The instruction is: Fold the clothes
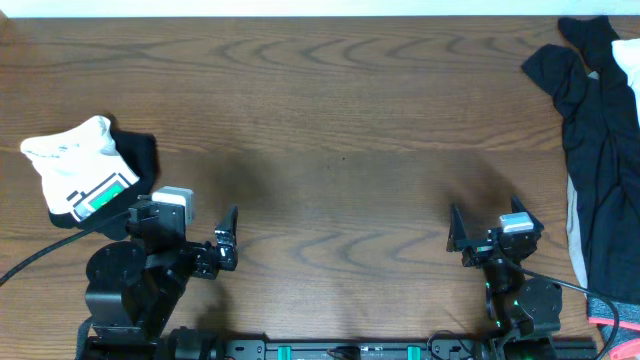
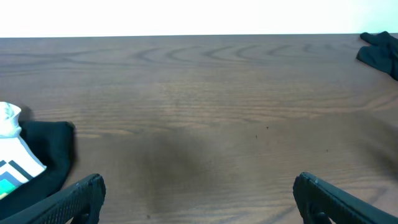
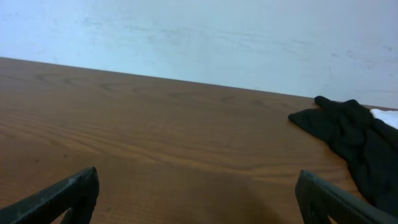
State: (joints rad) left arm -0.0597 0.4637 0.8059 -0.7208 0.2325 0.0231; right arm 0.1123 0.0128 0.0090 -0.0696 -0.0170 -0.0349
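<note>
The clothes lie in two places. A folded white T-shirt (image 1: 75, 165) with a green-and-black print rests on a black garment (image 1: 138, 155) at the table's left; both show at the left edge of the left wrist view, the T-shirt (image 2: 11, 152) and the black garment (image 2: 46, 152). A loose heap of black clothes (image 1: 600, 150) with some white fabric (image 1: 628, 60) lies at the far right, and the right wrist view catches it as well (image 3: 354, 137). My left gripper (image 1: 188, 222) (image 2: 199, 196) stands open just right of the folded pile, over bare wood. My right gripper (image 1: 490, 225) (image 3: 199, 196) is open too, left of the heap, holding nothing.
The wooden table (image 1: 340, 120) stretches between the two piles. A pink-edged fabric (image 1: 615, 315) shows at the front right corner. Both arm bases (image 1: 125, 290) sit along the front edge. A pale wall (image 3: 199, 37) stands behind the table's far edge.
</note>
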